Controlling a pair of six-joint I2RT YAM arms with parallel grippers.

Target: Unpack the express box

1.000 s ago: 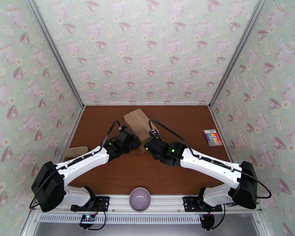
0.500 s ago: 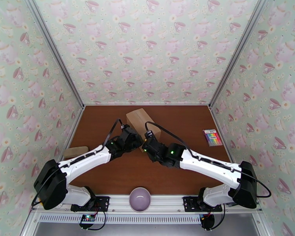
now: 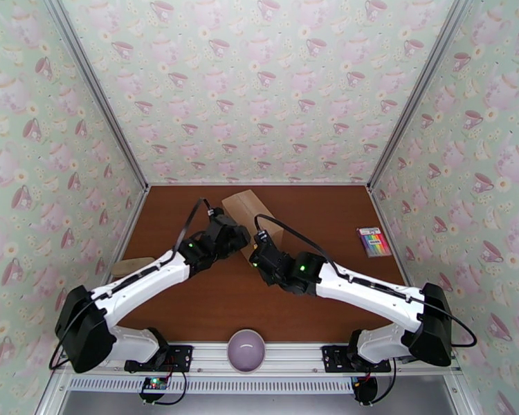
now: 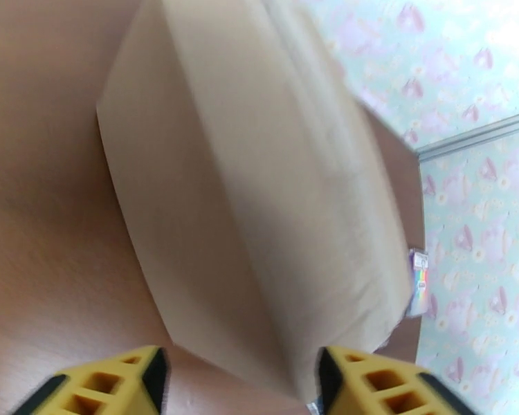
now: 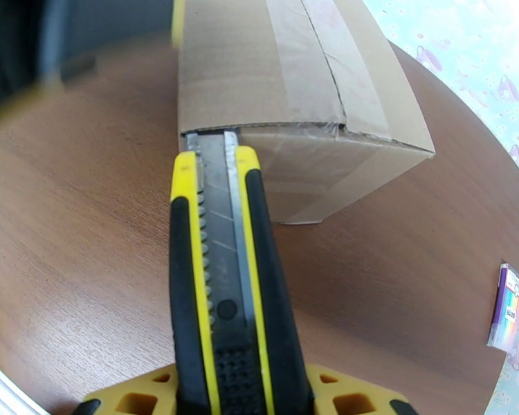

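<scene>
Top view, left to right. Flat tan piece point(image 3: 131, 265) sat at the left edge of the brown table point(image 3: 211, 306), partly under the left arm.

Left gripper point(image 3: 234, 236) was just left of centre, against the near-left side of the express box point(image 3: 248, 210). In the left wrist view its yellow fingers point(image 4: 143, 373) stood apart with the box's lower corner reaching down between them. The left pad was clear of the cardboard with table showing in the gap, so I read that claw as open, nothing held.

The box sat upper centre of the table, skewed to the table edges, flat on the wood. Plain brown cardboard, no print seen. Top flaps were down. A strip of tape ran along the top seam and folded over the near end face, with a thin dark line along the seam.

Right gripper point(image 3: 258, 252) was just right of centre, at the box's near end, clamped on a yellow-and-black utility knife point(image 5: 225, 285). The blade tip met the top edge of the end face, near its left corner.

Pack of coloured pens point(image 3: 374, 241) lay well apart at the right side of the table. Pale purple bowl point(image 3: 246, 350) sat bottom centre, between the arm bases.
</scene>
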